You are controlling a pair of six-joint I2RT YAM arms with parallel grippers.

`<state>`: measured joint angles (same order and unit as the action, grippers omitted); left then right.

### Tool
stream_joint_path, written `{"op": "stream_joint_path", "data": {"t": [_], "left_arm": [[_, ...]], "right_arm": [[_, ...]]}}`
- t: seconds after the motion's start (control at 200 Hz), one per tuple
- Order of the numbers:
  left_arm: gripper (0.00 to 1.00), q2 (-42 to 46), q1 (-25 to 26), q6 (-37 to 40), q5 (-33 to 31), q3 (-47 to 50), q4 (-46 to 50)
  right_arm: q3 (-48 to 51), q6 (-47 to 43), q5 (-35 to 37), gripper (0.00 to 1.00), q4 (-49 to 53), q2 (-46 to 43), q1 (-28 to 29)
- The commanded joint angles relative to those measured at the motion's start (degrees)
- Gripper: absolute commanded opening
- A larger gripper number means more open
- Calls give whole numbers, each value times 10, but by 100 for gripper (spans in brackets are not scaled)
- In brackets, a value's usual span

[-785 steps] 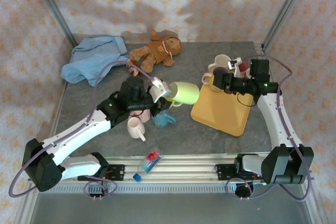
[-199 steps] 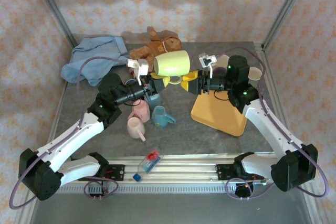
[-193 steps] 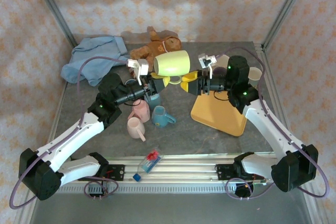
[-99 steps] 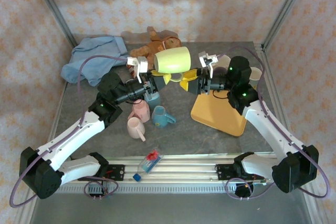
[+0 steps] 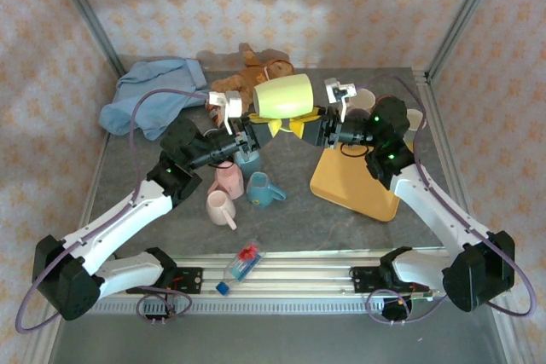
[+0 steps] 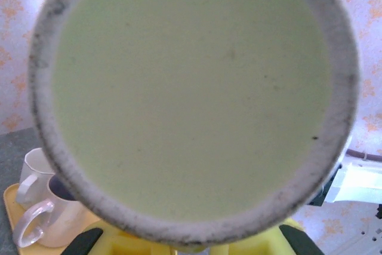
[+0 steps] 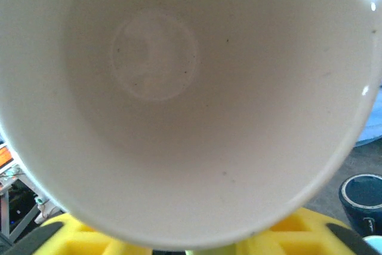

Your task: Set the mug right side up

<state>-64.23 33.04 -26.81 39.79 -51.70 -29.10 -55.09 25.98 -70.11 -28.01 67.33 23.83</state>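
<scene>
A lime-green mug [image 5: 286,95] hangs on its side above the table's middle, handle down. Its flat base [image 6: 191,88] faces the left wrist camera and its white inside [image 7: 179,88] faces the right wrist camera. My left gripper [image 5: 263,128] comes in from the left, and its yellow fingers [image 6: 125,244] are shut on the handle under the mug. From the right, my right gripper [image 5: 304,125] reaches the same handle. Its yellow fingers [image 7: 83,237] stand either side of a green bit of the handle. Whether they press on it is hidden by the mug.
An orange tray [image 5: 358,181] lies right of centre with cream mugs [image 5: 363,100] at its far end. Two pink mugs [image 5: 220,206], a light blue mug [image 5: 264,192] and a dark blue mug [image 5: 247,159] sit below the left gripper. Teddy bear [image 5: 247,78], blue cloth [image 5: 153,95], bottle [image 5: 243,262].
The right gripper has slid left to the mug's handle. The mug has risen in the left gripper's hold.
</scene>
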Motion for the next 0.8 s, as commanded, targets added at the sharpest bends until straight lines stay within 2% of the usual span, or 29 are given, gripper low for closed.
{"op": "stream_joint_path", "data": {"t": [0.0, 0.195, 0.33, 0.41, 0.591, 0.681, 0.796], "left_arm": [[0, 3, 7, -4, -13, -22, -82], [0, 5, 8, 4, -17, -10, -74], [0, 13, 8, 31, -22, -6, -38], [19, 21, 8, 45, -37, 1, -19], [57, 36, 8, 70, -57, 17, 5], [64, 43, 8, 81, -59, 23, 18], [70, 58, 6, 101, -74, 30, 52]], "right_arm": [[8, 24, 20, 28, -62, -8, 5], [9, 19, 43, 13, -59, -13, 4], [7, -14, 66, 4, -12, -23, 4], [5, -40, 86, 0, 18, -33, 5], [-10, -98, 147, 0, 118, -57, 5], [-21, -123, 190, 0, 174, -68, 3], [-43, -170, 286, 0, 293, -85, 3]]}}
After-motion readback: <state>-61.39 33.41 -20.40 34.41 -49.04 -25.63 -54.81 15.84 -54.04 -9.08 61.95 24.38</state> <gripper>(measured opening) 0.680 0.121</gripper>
